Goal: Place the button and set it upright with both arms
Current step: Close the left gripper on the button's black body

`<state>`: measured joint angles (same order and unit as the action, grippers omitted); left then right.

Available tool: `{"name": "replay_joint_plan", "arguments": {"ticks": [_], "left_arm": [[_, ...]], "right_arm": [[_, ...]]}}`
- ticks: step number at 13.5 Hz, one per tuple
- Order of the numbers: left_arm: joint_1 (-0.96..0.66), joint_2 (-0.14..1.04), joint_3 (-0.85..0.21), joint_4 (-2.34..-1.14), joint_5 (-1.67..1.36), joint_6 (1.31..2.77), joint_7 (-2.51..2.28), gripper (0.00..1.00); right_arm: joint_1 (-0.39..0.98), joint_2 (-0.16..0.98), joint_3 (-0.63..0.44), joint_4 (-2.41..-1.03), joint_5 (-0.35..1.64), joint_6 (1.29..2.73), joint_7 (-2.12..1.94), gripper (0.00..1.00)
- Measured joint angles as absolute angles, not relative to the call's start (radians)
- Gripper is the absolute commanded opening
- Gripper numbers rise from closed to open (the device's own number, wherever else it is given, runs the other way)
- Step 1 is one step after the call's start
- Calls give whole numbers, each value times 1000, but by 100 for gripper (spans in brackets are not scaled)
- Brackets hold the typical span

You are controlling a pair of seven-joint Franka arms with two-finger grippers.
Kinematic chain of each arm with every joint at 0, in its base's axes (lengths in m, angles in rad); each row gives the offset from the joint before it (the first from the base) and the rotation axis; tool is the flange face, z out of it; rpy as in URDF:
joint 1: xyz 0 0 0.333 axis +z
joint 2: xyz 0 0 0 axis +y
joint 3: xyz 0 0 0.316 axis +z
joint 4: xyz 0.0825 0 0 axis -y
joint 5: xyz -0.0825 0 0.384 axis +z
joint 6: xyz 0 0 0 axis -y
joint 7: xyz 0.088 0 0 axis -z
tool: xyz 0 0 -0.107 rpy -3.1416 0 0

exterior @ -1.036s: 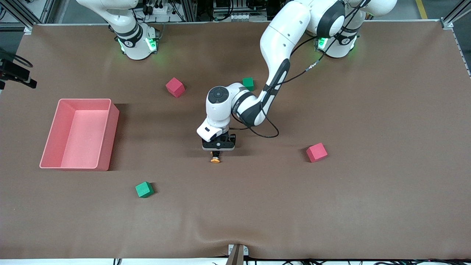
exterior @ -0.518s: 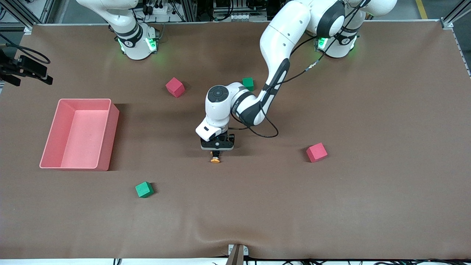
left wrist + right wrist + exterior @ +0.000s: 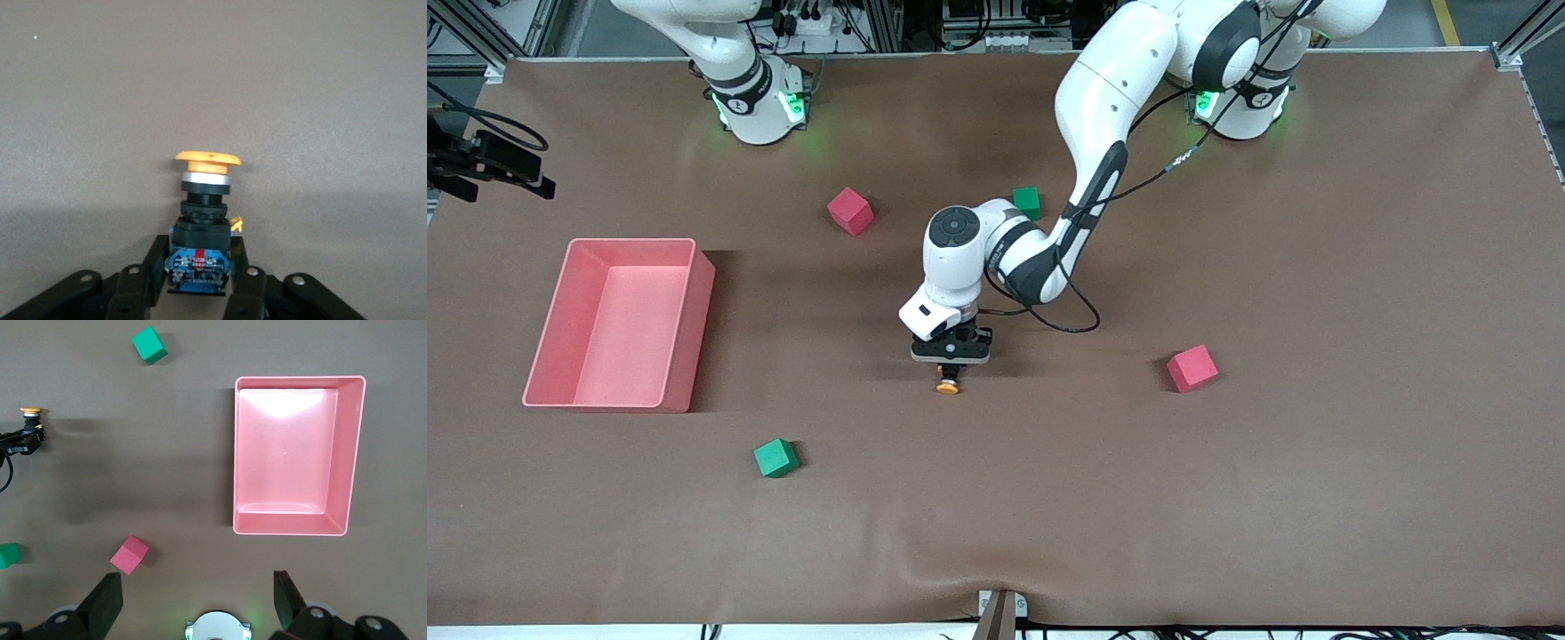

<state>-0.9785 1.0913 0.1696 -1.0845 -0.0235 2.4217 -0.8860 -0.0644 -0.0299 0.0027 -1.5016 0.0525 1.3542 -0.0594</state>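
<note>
Button lies on its side near the table's middle, its long axis running from the left gripper toward the front camera, orange cap leading. You have its blue-grey end clamped between the left fingers. Cubes and tray are well apart. Your right gripper waits wide over its own base.

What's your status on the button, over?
Left pincer shut on button, low at table centre. Right pincer open, waiting high over its end, above pink bin. Nothing in the way.
</note>
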Motion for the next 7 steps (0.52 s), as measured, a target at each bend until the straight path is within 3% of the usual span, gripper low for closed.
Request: {"name": "replay_joint_plan", "arguments": {"ticks": [1, 7], "left_arm": [[-978, 1091, 170, -1084, -23, 2422, -886, 6], [-976, 1086, 179, -1071, -23, 2427, -907, 6]], "right_arm": [[-55, -30, 4, -1502, 52, 1362, -60, 100], [10, -26, 8, -1517, 33, 1403, -60, 100]]}}
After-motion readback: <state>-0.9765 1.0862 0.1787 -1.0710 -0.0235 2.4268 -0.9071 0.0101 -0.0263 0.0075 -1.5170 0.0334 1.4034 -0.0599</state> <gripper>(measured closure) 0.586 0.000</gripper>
